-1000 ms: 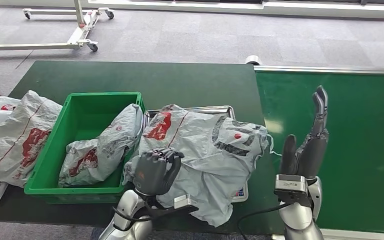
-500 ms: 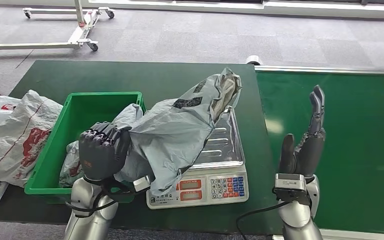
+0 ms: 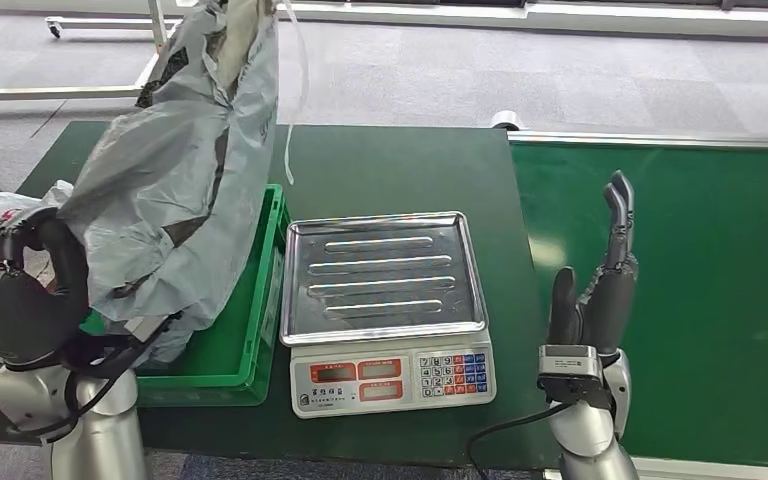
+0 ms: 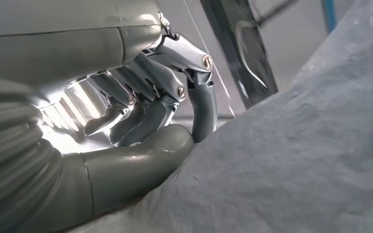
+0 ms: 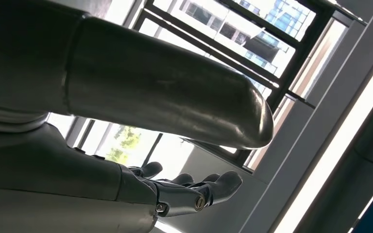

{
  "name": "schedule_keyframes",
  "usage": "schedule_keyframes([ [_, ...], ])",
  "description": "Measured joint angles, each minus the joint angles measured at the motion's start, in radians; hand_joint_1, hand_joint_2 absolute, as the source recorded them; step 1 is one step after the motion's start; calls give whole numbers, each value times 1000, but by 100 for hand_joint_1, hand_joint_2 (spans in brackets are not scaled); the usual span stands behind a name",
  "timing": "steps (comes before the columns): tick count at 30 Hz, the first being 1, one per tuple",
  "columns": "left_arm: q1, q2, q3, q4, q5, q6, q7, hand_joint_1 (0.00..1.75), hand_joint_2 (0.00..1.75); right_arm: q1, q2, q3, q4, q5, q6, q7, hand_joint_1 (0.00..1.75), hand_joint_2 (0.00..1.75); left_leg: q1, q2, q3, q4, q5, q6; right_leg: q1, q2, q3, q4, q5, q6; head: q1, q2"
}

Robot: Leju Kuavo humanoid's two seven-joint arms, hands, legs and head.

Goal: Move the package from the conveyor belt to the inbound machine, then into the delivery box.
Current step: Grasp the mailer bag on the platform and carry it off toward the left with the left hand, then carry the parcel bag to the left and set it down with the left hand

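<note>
Left hand: the left hand (image 3: 15, 300) sits at the table's left front edge, its dark fingers (image 4: 145, 107) curled in and clamped on the grey plastic of the package, with the thumb (image 4: 136, 162) pressed against the film from the other side.
Package: the package (image 3: 175, 170), a large crumpled grey mailer bag, hangs in the air from that grip, raised above the green box and the left part of the table, its upper end reaching the top edge of the head view. It touches neither the scale nor the belt.
Right hand: the right hand (image 3: 600, 285) stands upright over the left edge of the conveyor belt, palm turned sideways, its fingers (image 5: 213, 187) stretched out nearly straight and apart from the thumb (image 5: 175, 92); it holds nothing and touches nothing.
Inbound machine: the scale (image 3: 390, 300) stands near the table's front edge, between the green box and the belt; its ribbed steel pan is bare, and the keypad faces the robot.
Delivery box: the green box (image 3: 245, 340) lies just beside the scale's left side, largely hidden behind the hanging bag.
Conveyor belt: the green belt (image 3: 720, 280) runs along the table's right edge.
Other bags: white and red mailer bags (image 3: 0, 205) lie at the table's left edge, partly covered by the left arm.
</note>
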Motion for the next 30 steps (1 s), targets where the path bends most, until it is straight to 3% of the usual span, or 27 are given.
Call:
schedule_keyframes([
  [6,-46,-9,118,-36,8,0,7,175,175,8,1,0,0,1,-3,0,0,0,0,0,0,0,0,0,-1,0,0,0,0,0,0,0],
  [12,-72,-3,184,-21,-31,0,3,175,175,16,1,0,0,-4,-11,3,0,0,0,0,0,0,0,0,-1,-1,0,0,0,0,0,0],
  [30,-125,-41,230,99,-286,0,7,175,175,27,1,0,-2,-1,-5,4,0,0,0,0,0,0,0,0,-1,0,0,0,0,0,0,0],
])
